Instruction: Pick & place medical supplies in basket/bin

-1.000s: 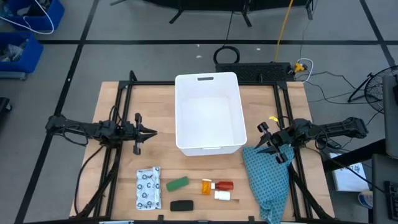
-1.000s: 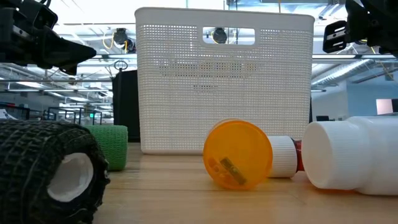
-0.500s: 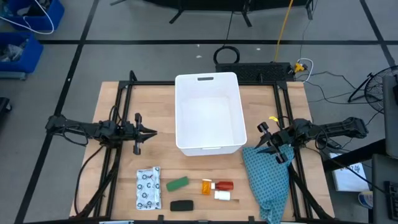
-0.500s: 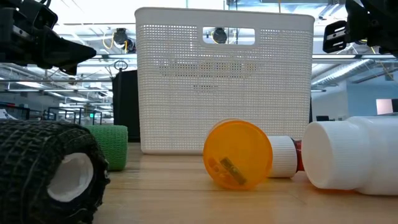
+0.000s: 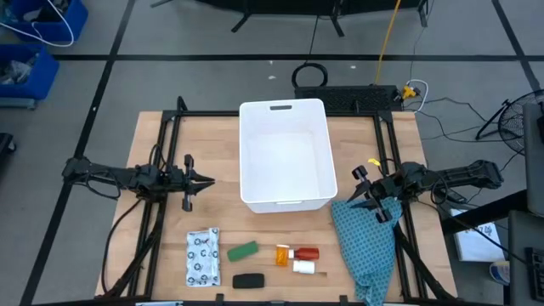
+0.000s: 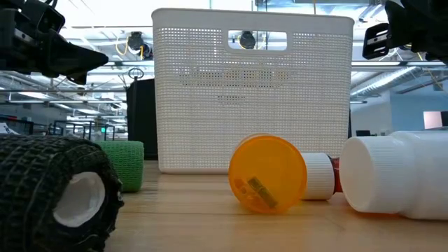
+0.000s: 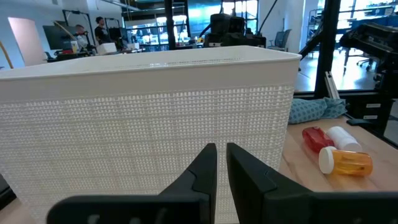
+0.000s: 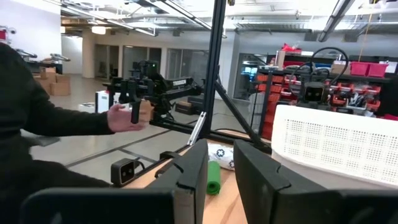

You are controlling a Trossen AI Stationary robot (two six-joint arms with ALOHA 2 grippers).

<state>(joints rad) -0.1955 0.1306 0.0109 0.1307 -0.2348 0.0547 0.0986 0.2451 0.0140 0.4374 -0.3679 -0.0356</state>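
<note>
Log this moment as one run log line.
left gripper: idle beside basket | right gripper: idle over cloth | supplies: on table

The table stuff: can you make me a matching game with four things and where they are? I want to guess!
Things:
1. white basket
2. teal patterned cloth
3. green roll
4. black roll

Places:
A. under the right gripper, draping off the table edge
B. nearest the table's front edge
C. middle of the table, between both arms
D. between the dotted white packet and the orange vial

Pairs: 1-C, 2-A, 3-D, 4-B
</note>
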